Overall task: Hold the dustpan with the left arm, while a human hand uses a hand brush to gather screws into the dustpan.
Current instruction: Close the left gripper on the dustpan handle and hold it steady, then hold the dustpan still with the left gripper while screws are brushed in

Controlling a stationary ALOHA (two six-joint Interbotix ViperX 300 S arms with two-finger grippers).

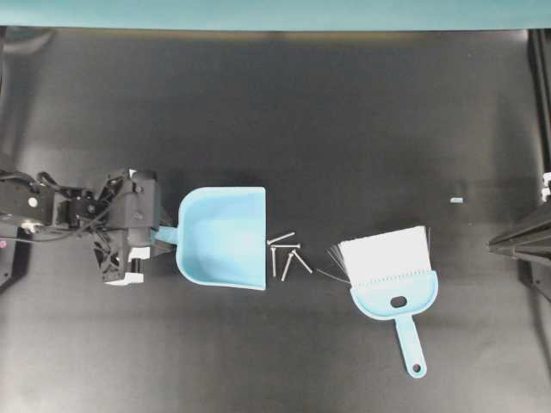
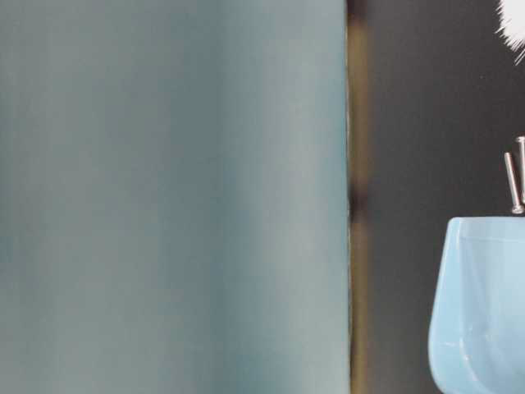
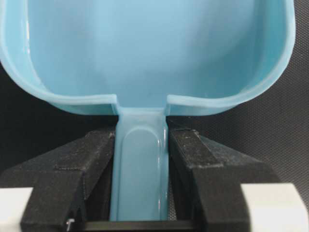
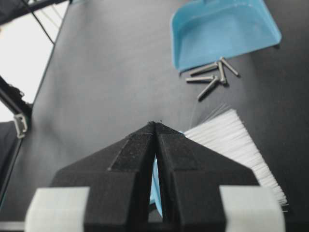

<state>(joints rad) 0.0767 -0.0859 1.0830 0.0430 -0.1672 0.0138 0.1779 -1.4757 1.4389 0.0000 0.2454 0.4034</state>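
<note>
Overhead view: dustpan (image 1: 222, 237) lies flat on the black table (image 1: 284, 103), left of centre, wide flat edge facing right, handle pointing left. Left gripper (image 1: 153, 234) sits at the handle; left wrist view shows both black fingers (image 3: 190, 159) pressed against the handle's sides, clamped on it. Screws (image 1: 286, 254), four or so, lie in a loose cluster just right of the pan's flat edge. Hand brush (image 1: 392, 275) rests further right, white bristles toward the far side, slim handle toward the near edge. Right gripper (image 4: 155, 126) seen from its wrist camera: fingertips together, nothing between them. Small pale blue fleck (image 1: 456, 200) far right.
</note>
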